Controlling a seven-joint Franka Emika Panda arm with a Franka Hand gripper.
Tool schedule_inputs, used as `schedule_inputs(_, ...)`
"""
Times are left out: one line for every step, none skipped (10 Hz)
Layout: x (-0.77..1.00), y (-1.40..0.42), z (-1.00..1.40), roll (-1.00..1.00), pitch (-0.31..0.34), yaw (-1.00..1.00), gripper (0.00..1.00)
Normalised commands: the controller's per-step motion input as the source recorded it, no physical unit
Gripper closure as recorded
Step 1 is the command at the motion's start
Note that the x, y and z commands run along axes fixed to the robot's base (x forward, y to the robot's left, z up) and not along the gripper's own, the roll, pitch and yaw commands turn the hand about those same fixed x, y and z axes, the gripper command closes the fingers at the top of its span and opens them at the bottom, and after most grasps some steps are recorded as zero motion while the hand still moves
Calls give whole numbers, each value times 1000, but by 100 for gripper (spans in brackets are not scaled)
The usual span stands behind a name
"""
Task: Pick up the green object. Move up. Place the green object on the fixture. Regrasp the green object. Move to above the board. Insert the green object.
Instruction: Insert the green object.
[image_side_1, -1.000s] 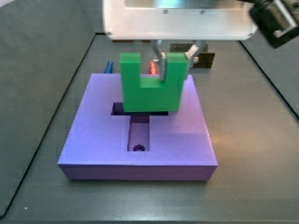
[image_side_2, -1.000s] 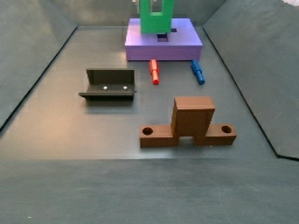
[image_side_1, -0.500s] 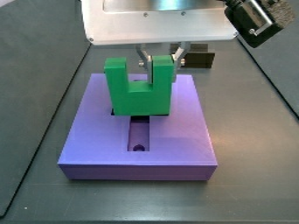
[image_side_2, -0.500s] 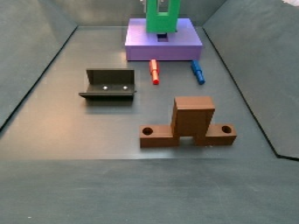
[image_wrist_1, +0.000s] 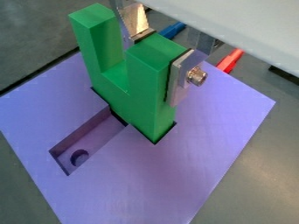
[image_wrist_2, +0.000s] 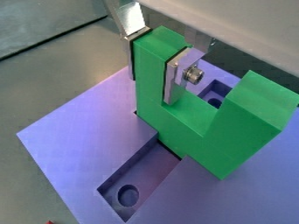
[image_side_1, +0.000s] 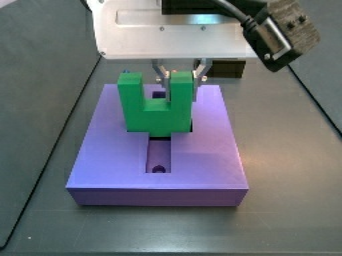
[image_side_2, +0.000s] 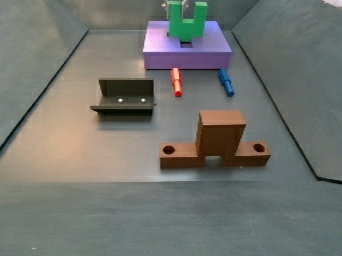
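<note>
The green object (image_wrist_1: 122, 83) (image_wrist_2: 216, 118) is a U-shaped block standing upright, notch upward, with its base down in the cross-shaped recess of the purple board (image_wrist_1: 216, 153) (image_wrist_2: 65, 144). My gripper (image_wrist_1: 158, 52) (image_wrist_2: 155, 51) is shut on one of its upright arms, a silver finger flat against each side. In both side views the green object (image_side_1: 150, 108) (image_side_2: 186, 24) stands on the board (image_side_1: 207, 160) (image_side_2: 207, 55) under the gripper (image_side_1: 178, 78). The fixture (image_side_2: 123, 97) sits on the floor, away from the gripper.
A brown wooden stand (image_side_2: 218, 140) sits on the floor in front of the fixture's side. A red peg (image_side_2: 177, 82) and a blue peg (image_side_2: 226, 82) lie by the board's edge. One arm of the recess shows a round hole (image_side_1: 159, 166).
The gripper has come down with the green object. Its base, which hung above the board's top, now sits in the recess.
</note>
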Motion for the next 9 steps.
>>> schedule_inputs(0,-34,-706,256,76,-23,100)
schedule_inputs(0,-40,-763,251,44,-17,100)
schedule_inputs(0,-37,-769,256,39,-29,100)
schedule_inputs(3,-26,-783,244,46,-77,100)
schedule_inputs(0,-69,-794,210,63,-146,100)
schedule_inputs(0,0,0,17,0,0,100)
schedule_inputs(0,0,-6,44,4,0,100)
schedule_inputs(0,17,-29,86,0,0,100)
schedule_inputs(-43,0,-29,83,0,0,100)
